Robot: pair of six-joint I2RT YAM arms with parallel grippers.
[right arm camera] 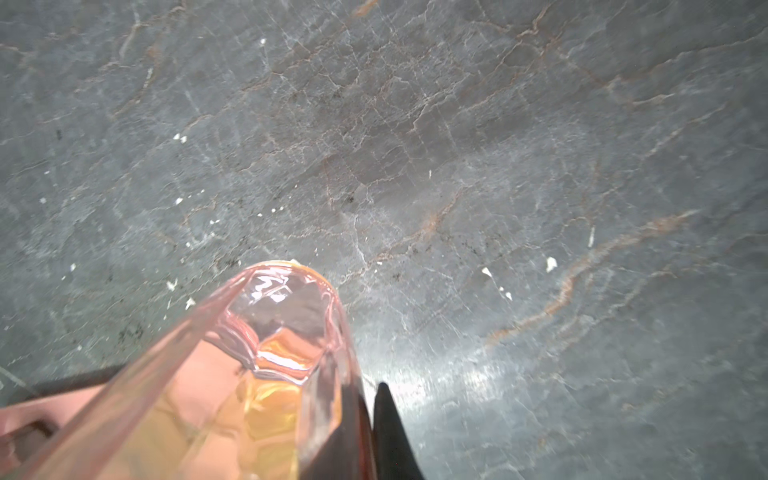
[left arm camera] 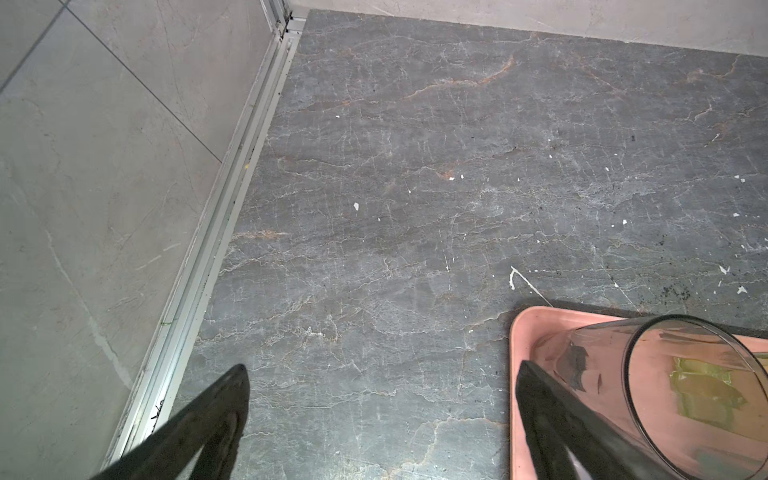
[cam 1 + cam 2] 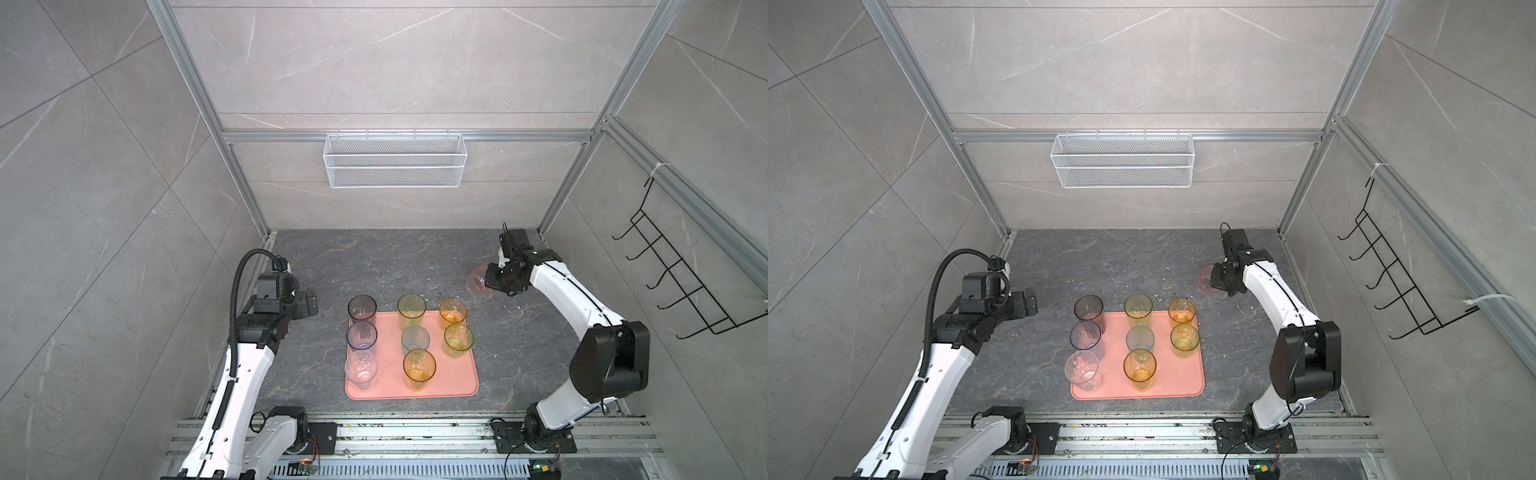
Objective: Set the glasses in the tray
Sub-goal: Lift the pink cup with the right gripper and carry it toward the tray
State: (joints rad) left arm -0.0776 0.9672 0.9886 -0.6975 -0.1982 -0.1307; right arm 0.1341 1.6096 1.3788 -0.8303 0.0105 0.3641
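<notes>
**A:** Where is the pink glass?

**B:** Off the tray, out beyond its far-right corner and well apart from its rim.

**A:** Who has it?

**B:** The right gripper. Its jaws are drawn almost together on the glass's wall. In the right wrist view one finger shows dark through the pink side and the other lies just outside it. Whether the base touches the table, I cannot tell.

**A:** And the left gripper?

**B:** Spread wide and gripping nothing, over the table just off the tray's far-left corner. In the left wrist view one finger shows in front of the grey glass, which stands in that corner.

**A:** What stands on the tray?

**B:** Eight glasses, all upright, in three lines running far to near.
- **Left edge:** the grey glass, then the blue glass, then the clear glass nearest.
- **Middle:** the yellow-green glass, the short teal glass, then the amber glass.
- **Right edge:** the orange glass at the far corner, with the green glass just nearer.

**A:** Do any of them touch?

**B:** In both top views the three along the left edge look rim to rim, and so do the orange and green. I cannot tell whether they truly meet.
</notes>
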